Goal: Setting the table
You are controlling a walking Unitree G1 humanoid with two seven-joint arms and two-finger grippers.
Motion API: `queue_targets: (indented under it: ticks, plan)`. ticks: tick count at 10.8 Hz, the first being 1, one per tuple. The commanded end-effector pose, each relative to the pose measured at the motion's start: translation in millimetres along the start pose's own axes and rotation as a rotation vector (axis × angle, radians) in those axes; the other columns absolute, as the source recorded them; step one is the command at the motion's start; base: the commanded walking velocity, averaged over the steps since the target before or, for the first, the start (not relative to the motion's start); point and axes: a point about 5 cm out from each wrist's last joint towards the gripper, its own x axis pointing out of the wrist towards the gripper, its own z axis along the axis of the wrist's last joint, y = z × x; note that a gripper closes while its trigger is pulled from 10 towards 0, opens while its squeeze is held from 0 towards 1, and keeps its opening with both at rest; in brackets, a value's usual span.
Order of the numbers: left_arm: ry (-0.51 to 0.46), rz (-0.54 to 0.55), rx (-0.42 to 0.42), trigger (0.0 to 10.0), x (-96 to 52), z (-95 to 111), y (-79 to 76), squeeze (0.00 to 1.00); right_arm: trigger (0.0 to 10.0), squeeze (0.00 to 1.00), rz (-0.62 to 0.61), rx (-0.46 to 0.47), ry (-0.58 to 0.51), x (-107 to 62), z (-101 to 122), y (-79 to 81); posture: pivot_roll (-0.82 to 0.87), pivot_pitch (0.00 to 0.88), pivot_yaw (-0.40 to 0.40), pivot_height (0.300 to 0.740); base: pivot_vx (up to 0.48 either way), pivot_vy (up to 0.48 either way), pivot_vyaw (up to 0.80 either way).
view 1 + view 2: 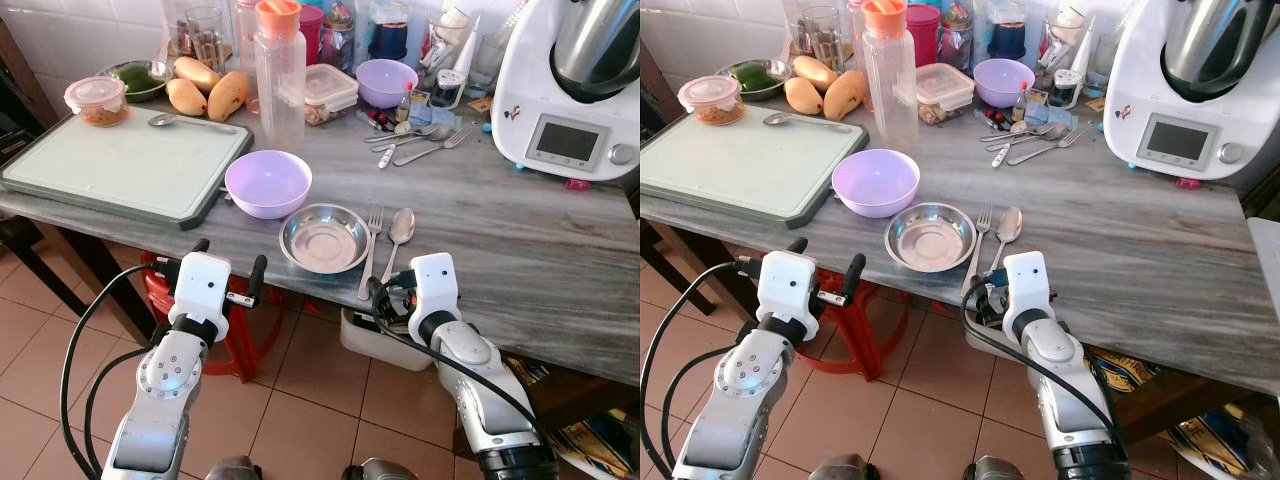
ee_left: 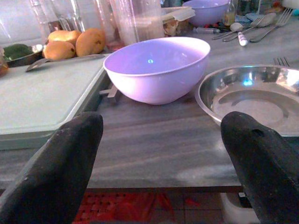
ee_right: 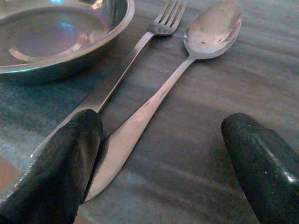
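A steel plate sits near the table's front edge, with a fork and a spoon lying side by side just to its right. Behind the plate on the left stands a lilac bowl. My left gripper hovers open just off the table's front edge, facing the bowl and plate, with nothing between its fingers. My right gripper is open low at the edge. Its fingers straddle the handle end of the spoon.
A pale green cutting board covers the table's left, with mangoes and a food tub behind it. A clear bottle, a second lilac bowl, spare cutlery and a white kitchen machine stand further back. A red stool is under the table.
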Motion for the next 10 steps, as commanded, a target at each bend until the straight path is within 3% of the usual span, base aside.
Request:
queue_targets:
  ticks: [1, 10]
  plan:
    - [-0.007, -0.006, 0.009, 10.0, 2.2, 2.8, -0.2, 0.00, 10.0, 0.00, -0.007, 0.001, 0.019, 0.9, -0.8, -1.9, 0.07, 0.000, -0.017, 0.740, 0.000, 0.000, 0.00]
    - [-0.009, -0.005, 0.016, 10.0, 4.8, 3.3, 1.2, 0.00, 10.0, 0.00, -0.057, 0.000, 0.031, 0.4, -1.6, -9.4, 0.07, 0.000, -0.012, 0.740, 0.000, 0.000, 0.00]
